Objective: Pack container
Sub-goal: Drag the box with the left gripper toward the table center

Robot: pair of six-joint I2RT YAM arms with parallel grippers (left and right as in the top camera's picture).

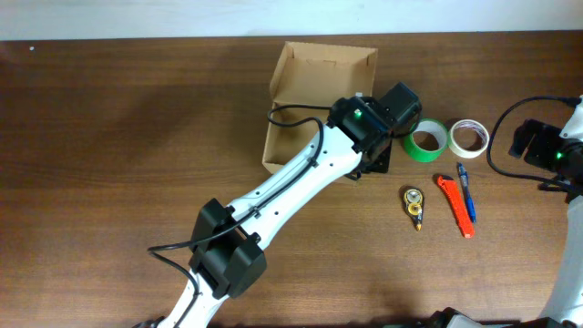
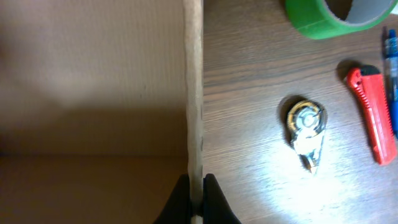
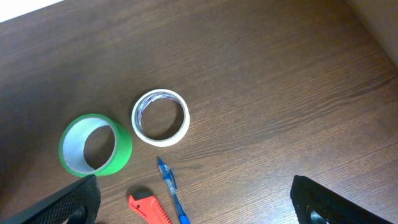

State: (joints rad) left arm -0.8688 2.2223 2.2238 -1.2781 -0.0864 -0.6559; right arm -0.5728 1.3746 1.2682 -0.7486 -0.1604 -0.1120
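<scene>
The container is an open brown cardboard box at the back middle of the table, its lid flap standing at the far side. My left gripper reaches over its right side. In the left wrist view the box's right wall runs up the frame, and the left gripper is shut on that wall's rim. The box's inside looks bare where it shows. My right gripper hangs open over the table at the far right, nothing between its fingers.
Right of the box lie a green tape roll, a white tape roll, a blue pen, a red box cutter and a small yellow-and-silver gadget. The right arm stands by the table's right edge.
</scene>
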